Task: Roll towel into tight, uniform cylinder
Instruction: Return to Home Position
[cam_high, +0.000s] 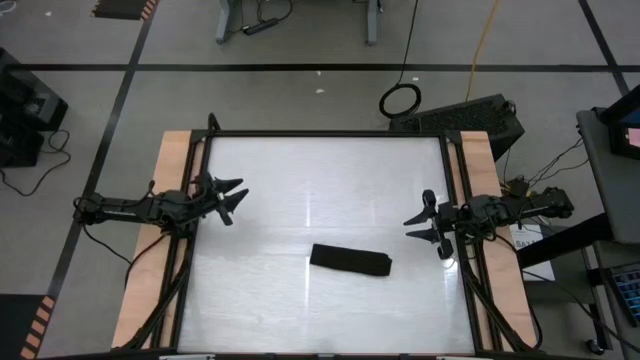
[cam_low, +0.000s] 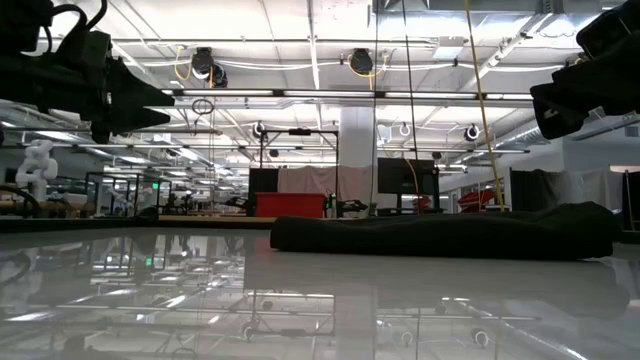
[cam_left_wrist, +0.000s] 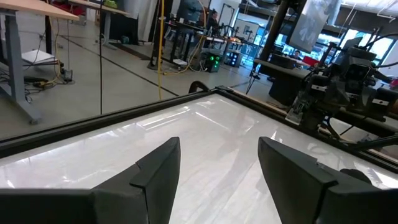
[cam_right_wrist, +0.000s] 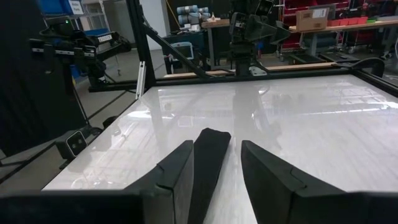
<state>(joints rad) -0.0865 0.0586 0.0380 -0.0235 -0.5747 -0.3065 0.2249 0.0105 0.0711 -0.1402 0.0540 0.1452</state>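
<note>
The left claw (cam_high: 233, 200) is hovering released, fingers spread, over the left edge of the surface (cam_high: 320, 175), well apart from the towel (cam_high: 350, 260). The towel is lying as a short dark roll right of the middle, nearer the edge that shows lowest in the overhead view. The right claw (cam_high: 420, 224) is hanging released too, by the right edge, near the roll's right end but not touching it. To retreat well, I judge both arms should be lifting clear and drawing outward, the right one above all, since a brush could be loosening the roll. The table-level view is showing the roll's profile, low and slightly thicker toward one end, which the overhead view is hiding. The right wrist view is showing one end of it between its own fingers.
</note>
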